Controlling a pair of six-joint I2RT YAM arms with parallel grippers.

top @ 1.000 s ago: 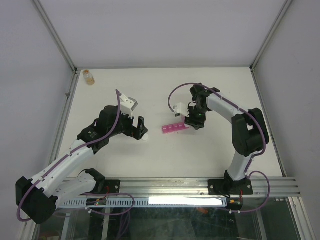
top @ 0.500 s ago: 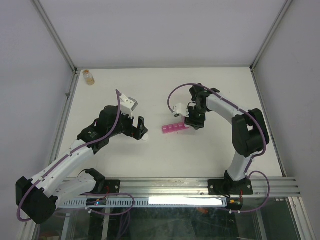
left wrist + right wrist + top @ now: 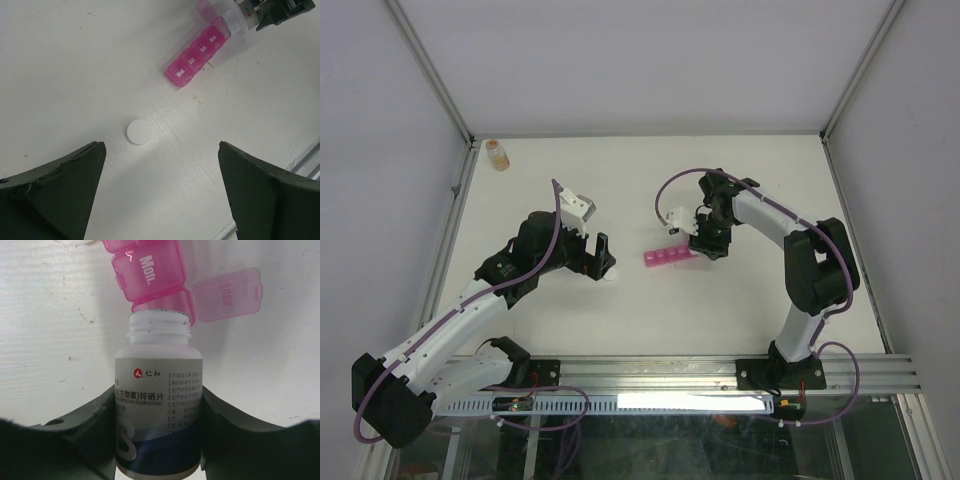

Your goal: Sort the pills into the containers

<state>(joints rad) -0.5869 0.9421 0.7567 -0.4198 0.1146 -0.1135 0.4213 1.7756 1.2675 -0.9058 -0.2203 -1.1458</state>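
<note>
We see glossy translucent pink plastic in the organiser (image 3: 148,270) ahead of the right fingers (image 3: 85,435), themselves matt dark plastic. The bottle (image 3: 160,335) between them is smooth white plastic, its label (image 3: 159,395) shiny; the table (image 3: 50,315) matt, finely ribbed.

Left fingers (image 3: 55,195) spread wide, right fingers (image 3: 85,440) clamped partway closed.

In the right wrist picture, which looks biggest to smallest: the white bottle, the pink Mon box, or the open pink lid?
1. The white bottle, easily, though it is nearest the camera.
2. The Mon box and the open lid look about alike; I can't rank them.
</note>
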